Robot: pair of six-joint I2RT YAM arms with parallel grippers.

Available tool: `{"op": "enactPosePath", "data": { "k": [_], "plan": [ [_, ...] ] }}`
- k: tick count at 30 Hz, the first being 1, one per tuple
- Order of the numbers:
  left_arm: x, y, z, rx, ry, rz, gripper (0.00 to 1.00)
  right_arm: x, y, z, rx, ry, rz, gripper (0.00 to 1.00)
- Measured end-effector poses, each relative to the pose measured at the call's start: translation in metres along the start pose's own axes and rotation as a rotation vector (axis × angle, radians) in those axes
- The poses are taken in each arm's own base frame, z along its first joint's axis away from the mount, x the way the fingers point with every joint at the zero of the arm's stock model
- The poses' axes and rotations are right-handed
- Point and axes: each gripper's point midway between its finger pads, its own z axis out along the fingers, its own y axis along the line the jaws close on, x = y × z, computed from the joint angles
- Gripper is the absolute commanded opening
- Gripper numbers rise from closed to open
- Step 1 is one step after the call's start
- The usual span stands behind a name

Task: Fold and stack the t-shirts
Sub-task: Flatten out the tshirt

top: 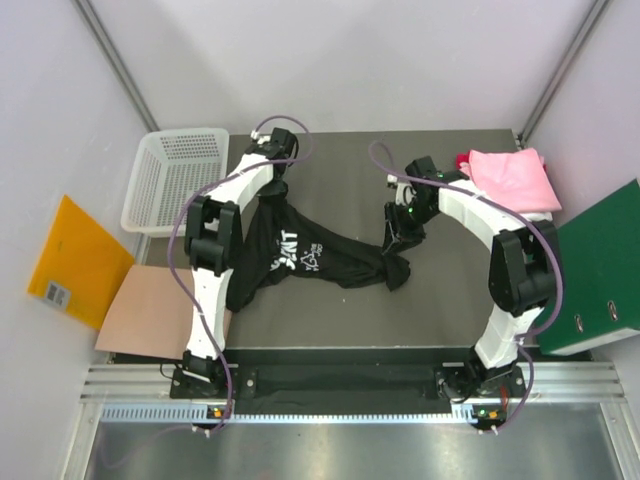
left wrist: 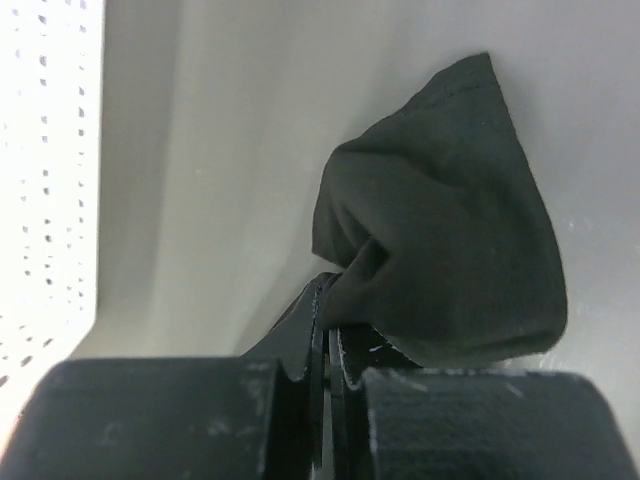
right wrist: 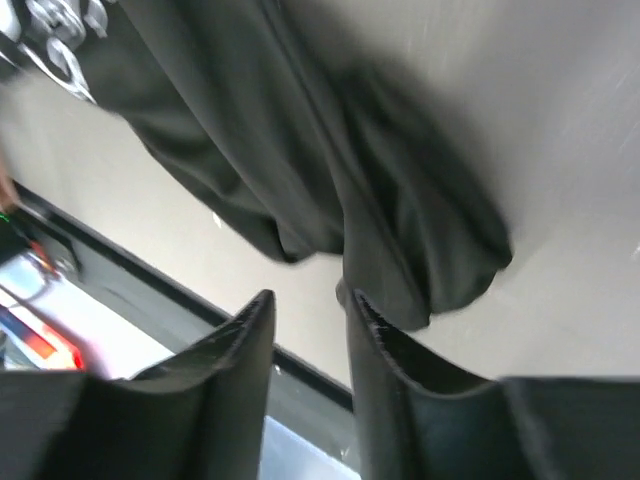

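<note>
The black t-shirt [top: 300, 250] with white lettering hangs crumpled over the middle of the dark table [top: 330, 310]. My left gripper [top: 268, 200] is shut on one bunched edge of it and holds it up; the left wrist view shows the cloth [left wrist: 440, 260] pinched between the closed tips [left wrist: 335, 300]. My right gripper [top: 395, 235] is at the shirt's right end. In the right wrist view it [right wrist: 310, 300] stands open with nothing between the fingers, and the black cloth [right wrist: 300, 150] hangs just past the right finger's tip. A folded pink t-shirt [top: 512, 175] lies at the back right, with a bit of red cloth [top: 465, 160] beside it.
A white mesh basket [top: 175, 178] stands on the table's back left corner. A green folder [top: 600, 265] lies at the right. An orange envelope [top: 75, 260] and a brown sheet [top: 150, 310] lie at the left. Purple cables loop above both arms.
</note>
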Motion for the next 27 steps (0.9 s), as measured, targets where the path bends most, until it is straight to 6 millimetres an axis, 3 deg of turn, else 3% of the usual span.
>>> {"op": "enactPosePath", "data": {
  "k": [6,13,19,27],
  "plan": [
    [-0.001,0.001,0.017,-0.025,0.046,-0.044,0.0,0.035,-0.007,-0.001,0.094,0.127,-0.002,0.31],
    [0.001,0.012,0.021,-0.04,0.075,-0.072,0.0,0.056,-0.017,-0.008,0.158,0.206,0.017,0.31],
    [0.001,0.011,0.021,-0.037,0.077,-0.079,0.0,0.074,-0.02,0.004,0.169,0.264,0.016,0.34],
    [0.001,0.011,0.021,-0.036,0.077,-0.082,0.0,0.083,-0.027,0.033,0.189,0.35,0.012,0.34]
  ]
}}
